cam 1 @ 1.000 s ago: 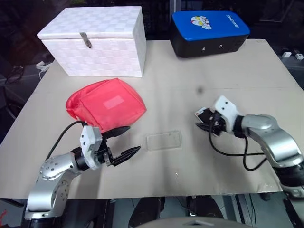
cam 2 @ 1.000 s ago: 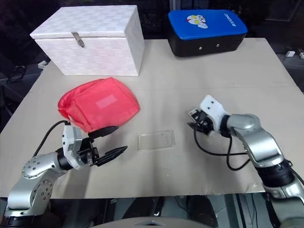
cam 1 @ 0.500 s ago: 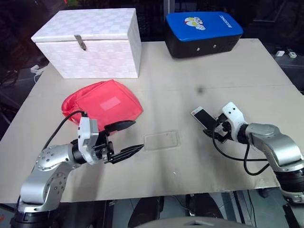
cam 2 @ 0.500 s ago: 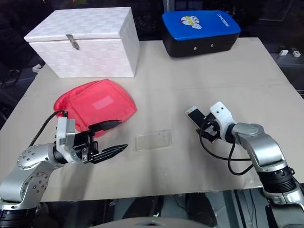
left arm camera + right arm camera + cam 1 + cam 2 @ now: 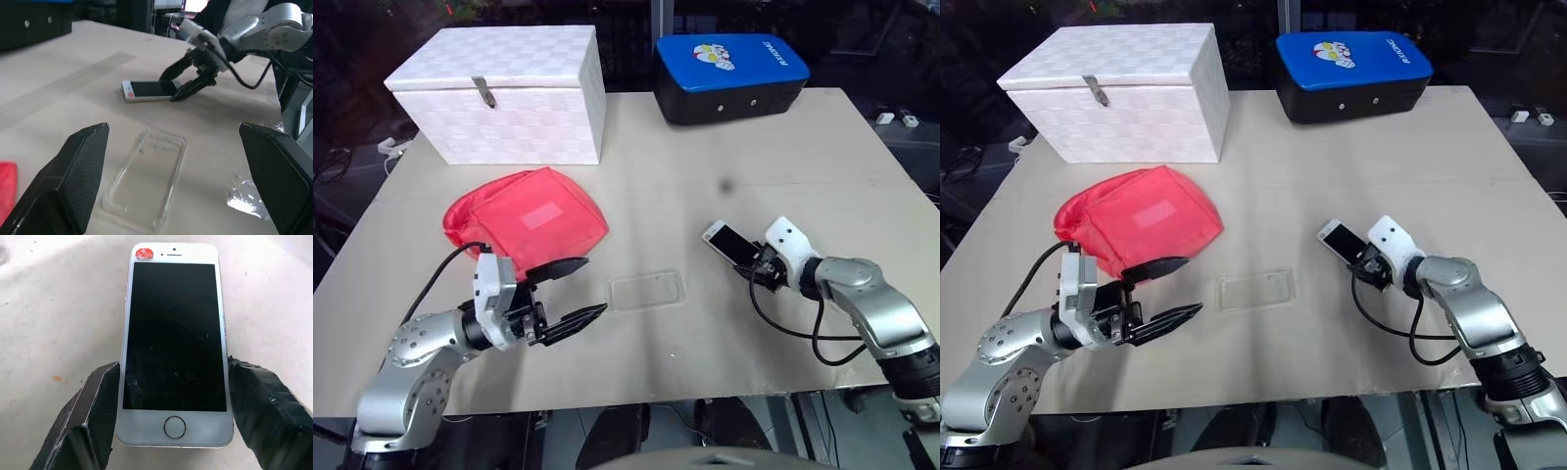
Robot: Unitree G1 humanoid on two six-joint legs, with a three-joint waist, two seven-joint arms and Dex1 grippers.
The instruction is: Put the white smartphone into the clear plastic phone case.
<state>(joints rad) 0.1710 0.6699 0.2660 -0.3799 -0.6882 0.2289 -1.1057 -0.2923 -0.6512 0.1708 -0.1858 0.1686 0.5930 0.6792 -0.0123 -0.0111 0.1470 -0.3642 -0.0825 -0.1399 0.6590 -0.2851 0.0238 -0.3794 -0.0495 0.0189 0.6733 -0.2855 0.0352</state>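
Item: white smartphone [image 5: 173, 347]. Lies flat, screen up, on the worktop [image 5: 724, 137], well to the right of the clear plastic phone case [image 5: 647, 290] and apart from it. In the right wrist view its home-button end sits between the two fingers [image 5: 93, 416] of the right gripper [image 5: 756, 266], one finger along each long edge, both touching or all but touching the sides. Whether the fingers have yet clamped it I cannot tell; the phone is not lifted. Its long axis runs along the gripper's own line, the far end pointing away from the wrist.

Item: clear plastic phone case. Empty, lying flat with its hollow side apparently up, at the middle of the worktop, just in front of the red cloth bag [image 5: 530, 213]. Its long axis runs across the table, at an angle to the phone's.

Item: left gripper [image 5: 576, 291]. Hovers just left of the case, fingers spread wide, nothing between them. It is the nearer arm to the case; the right arm is the nearer to the phone.

Judgement: the coming move turns on carrying the phone leftward to the case and turning it until the long axes agree.

Change from one second earlier: the right gripper then hung above the worktop; it has since come down, and its fingers now bracket the phone and stand slightly wider. The left gripper and the case are as they were.
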